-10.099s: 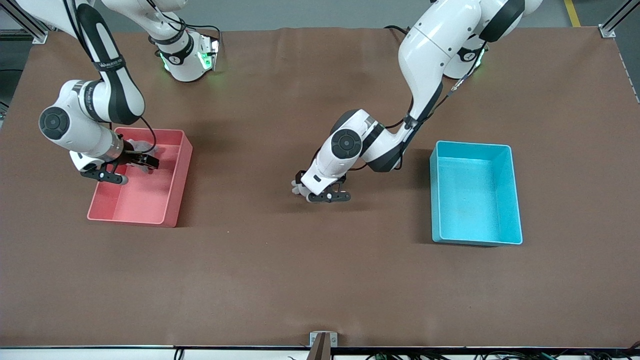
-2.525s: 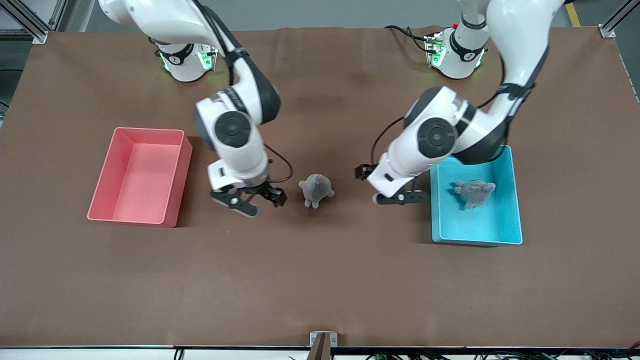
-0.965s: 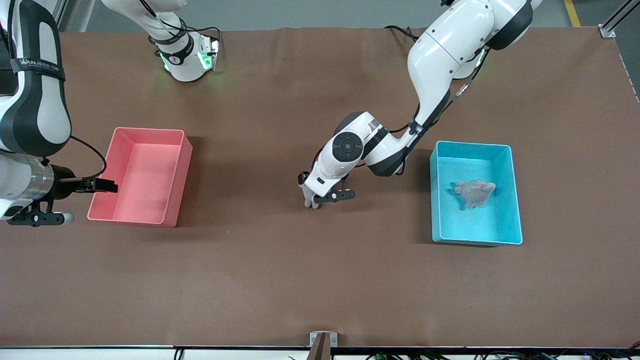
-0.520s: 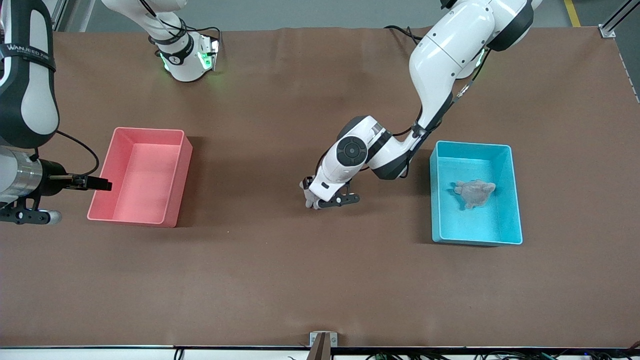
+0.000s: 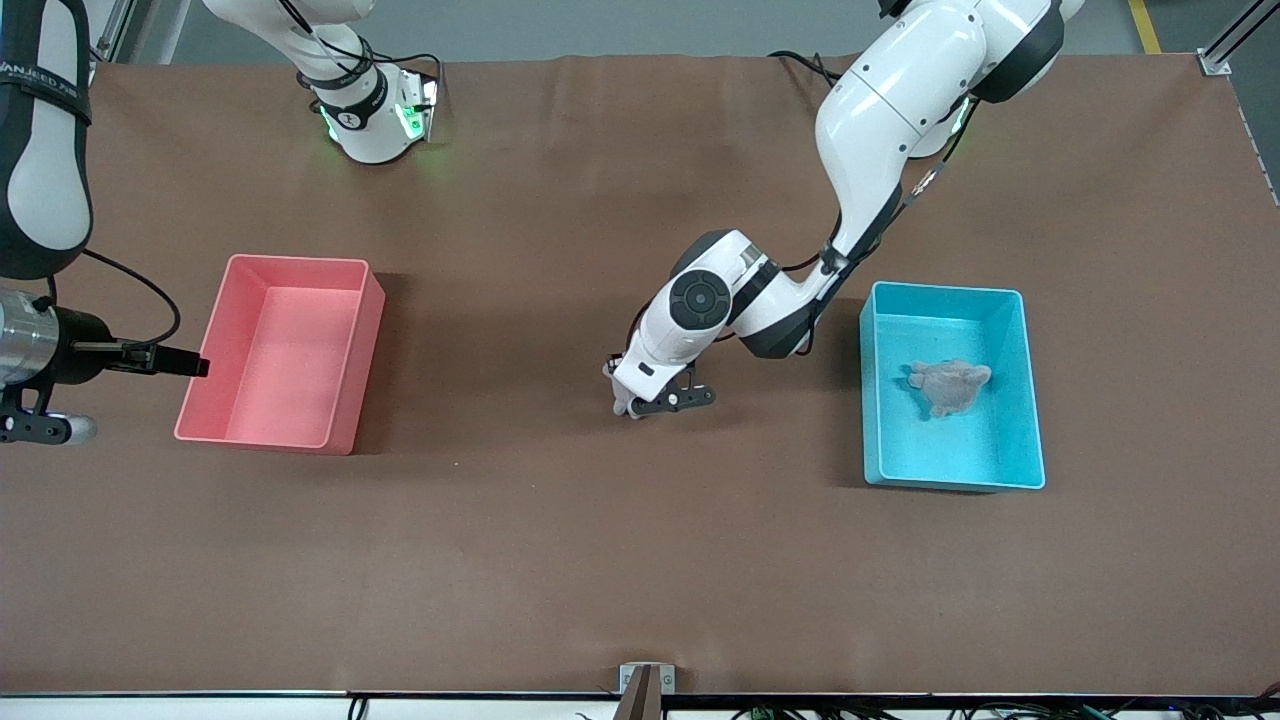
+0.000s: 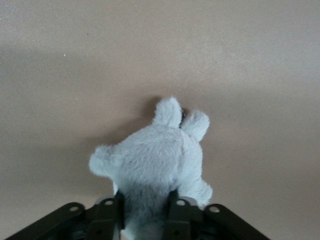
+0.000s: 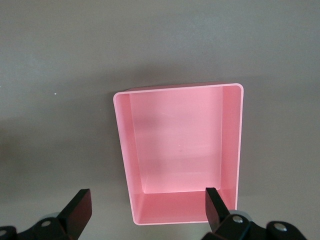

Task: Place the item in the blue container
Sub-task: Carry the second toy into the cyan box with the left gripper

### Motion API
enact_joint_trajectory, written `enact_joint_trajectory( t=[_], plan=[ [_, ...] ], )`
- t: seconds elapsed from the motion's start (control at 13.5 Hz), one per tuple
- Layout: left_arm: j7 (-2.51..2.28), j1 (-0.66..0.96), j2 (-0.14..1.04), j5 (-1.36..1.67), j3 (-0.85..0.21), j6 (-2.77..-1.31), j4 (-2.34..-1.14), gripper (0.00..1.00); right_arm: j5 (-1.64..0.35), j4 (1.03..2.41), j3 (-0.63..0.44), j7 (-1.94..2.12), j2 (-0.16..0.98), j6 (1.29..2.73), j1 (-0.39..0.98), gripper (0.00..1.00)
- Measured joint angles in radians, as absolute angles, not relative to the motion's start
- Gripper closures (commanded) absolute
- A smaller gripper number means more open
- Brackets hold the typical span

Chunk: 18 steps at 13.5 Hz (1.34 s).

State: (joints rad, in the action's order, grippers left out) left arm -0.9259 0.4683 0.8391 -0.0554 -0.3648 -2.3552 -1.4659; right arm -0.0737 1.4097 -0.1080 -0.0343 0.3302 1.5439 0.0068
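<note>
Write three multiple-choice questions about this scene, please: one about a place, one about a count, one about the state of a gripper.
1. Where does the left gripper stand?
A. on the table between the two bins
B. inside the pink bin
C. over the blue container

2. How many grey plush toys lie inside the blue container?
A. none
B. one
C. three

3. What is the state of the left gripper?
A. wide open with nothing in it
B. shut on the pink bin's wall
C. shut on a grey plush toy

Answers: 1 A, it is low on the table between the pink bin and the blue container. 2 B, a single toy in the container shows there. 3 C, the left wrist view shows both fingers pressed into the held plush toy. The right gripper waits open over the pink bin's end of the table.
</note>
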Motion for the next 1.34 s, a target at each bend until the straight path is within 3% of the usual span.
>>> enact_joint_trajectory(
  t=[0.3,0.67,0.82,1.11,1.34],
  plan=[
    [-0.925,0.457,0.788,-0.055,-0.364,-2.269,-1.445,0.77,-0.073,1.409,-0.112,-0.035,0.330,1.543,0.001,0.00],
    [-0.683,0.343,0.502,-0.057,-0.363,-1.772,-1.437,0.78,-0.072,1.379,-0.112,-0.035,0.330,1.545,-0.006,0.00],
    [-0.505,0.249,0.386,-0.057,-0.362,-1.652,-1.471,0.78,-0.072,1.372,-0.112,-0.035,0.330,1.545,-0.008,0.00],
    [-0.150,0.048,0.206,-0.057,-0.360,-1.658,-1.676,0.78,-0.072,1.372,-0.112,-0.035,0.330,1.545,-0.008,0.00],
    [0.095,-0.111,0.163,-0.058,-0.358,-1.824,-1.850,0.78,-0.072,1.372,-0.111,-0.035,0.330,1.542,-0.009,0.00]
  ],
)
